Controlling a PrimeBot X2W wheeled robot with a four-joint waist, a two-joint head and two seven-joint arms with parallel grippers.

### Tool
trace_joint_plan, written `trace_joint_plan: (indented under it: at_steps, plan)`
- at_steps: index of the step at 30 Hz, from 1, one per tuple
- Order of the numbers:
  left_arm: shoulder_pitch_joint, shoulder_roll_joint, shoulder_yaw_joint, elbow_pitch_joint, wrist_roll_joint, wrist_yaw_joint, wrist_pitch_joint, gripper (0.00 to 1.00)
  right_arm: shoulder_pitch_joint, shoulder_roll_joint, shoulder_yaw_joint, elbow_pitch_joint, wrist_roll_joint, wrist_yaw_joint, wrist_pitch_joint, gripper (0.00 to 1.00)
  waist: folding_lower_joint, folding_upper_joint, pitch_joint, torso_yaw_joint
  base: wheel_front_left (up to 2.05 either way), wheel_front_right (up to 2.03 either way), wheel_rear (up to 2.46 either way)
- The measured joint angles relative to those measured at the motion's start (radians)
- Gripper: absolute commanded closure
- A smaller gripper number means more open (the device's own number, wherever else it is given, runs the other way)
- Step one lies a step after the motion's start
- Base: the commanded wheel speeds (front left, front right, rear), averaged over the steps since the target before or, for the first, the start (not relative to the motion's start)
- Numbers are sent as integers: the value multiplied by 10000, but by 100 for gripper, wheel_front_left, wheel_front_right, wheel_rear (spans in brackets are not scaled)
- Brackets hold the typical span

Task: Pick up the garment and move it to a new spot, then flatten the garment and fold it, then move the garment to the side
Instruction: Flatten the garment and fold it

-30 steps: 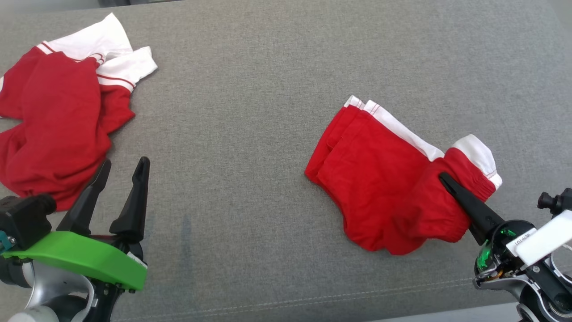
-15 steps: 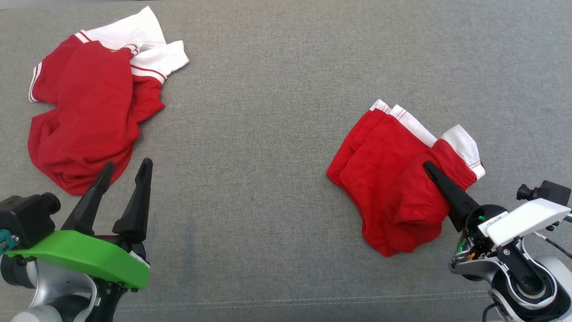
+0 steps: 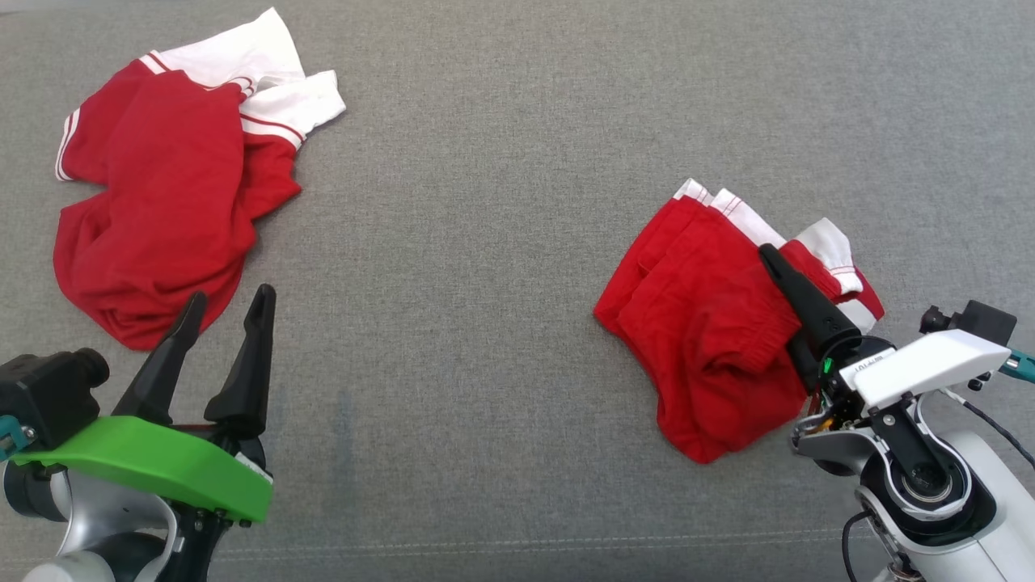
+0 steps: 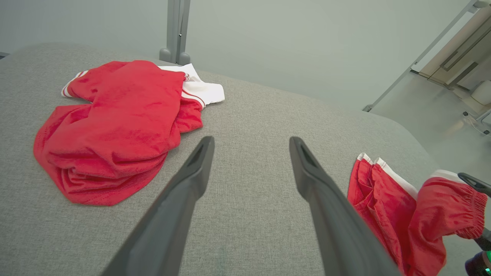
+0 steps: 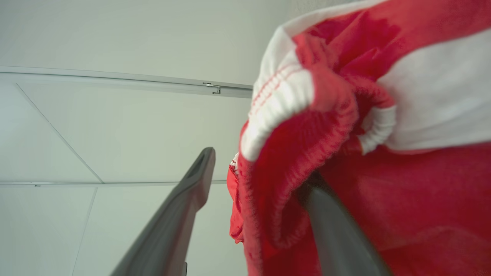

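1. The garment [image 3: 711, 339], a pair of red shorts with white side panels, is lying on the right side of the grey fabric surface [image 3: 485, 242], towards the near edge.
2. It is sitting folded in layers. Its white edges, stitched in red, are lining up along the far side, and the red cloth is spreading out towards the near left.
3. Its gathered elastic waistband is bunching up at the right end, where it is rising off the surface in a rumpled hump.
4. The right claw [image 5: 255, 168] is standing spread at that waistband and is pinching nothing. One finger [image 3: 800, 299] is lying across the top of the red cloth, and the right wrist view is showing the waistband draping over the other finger.
5. The left claw [image 3: 230, 295] is hovering spread and empty at the near left, well apart from the shorts.
6. A second red and white garment [image 3: 162, 210] is lying crumpled at the far left, just beyond the left claw.
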Motion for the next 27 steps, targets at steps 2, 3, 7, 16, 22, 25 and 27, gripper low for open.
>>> trace_joint_plan:
  at_steps: [2, 3, 7, 16, 22, 25, 27]
  plan:
    - [0, -2, -6, 0, 0, 0, 0, 0, -104, 61, 86, 165, -19, -2, -4, 0, 0, 0, 5, -1, 0, 0, 0]
    - [0, -2, -10, 0, 0, 0, 0, 0, -167, 86, 136, 232, -33, -2, -2, 0, 0, 0, 6, 0, 0, 0, 0]
    - [0, -10, -44, -56, 0, 0, 4, 0, -425, 46, 403, 414, -290, -2, 13, 0, 0, 0, 73, 9, 0, 0, 0]
    - [-63, -115, -165, -54, -4, -2, -2, 0, -918, -719, 966, 1795, -817, -2, 667, 0, 0, 0, 266, 152, 0, 0, 0]
    - [-310, -393, -430, 261, -56, -105, -121, 0, -1811, -1099, 1143, 2169, -1304, -2, 1080, 0, 0, 0, 240, 344, 0, 0, 0]
    - [-328, -456, -458, 495, -81, -109, -205, 0, -2165, -1009, 1106, 2247, -1335, -2, 1141, 0, 0, 0, 123, 445, 0, 0, 0]
    - [-328, -493, -491, 594, -81, -117, -276, 0, -2287, -926, 1106, 2324, -1342, -2, 1162, 0, 0, 0, 27, 515, 0, 0, 0]
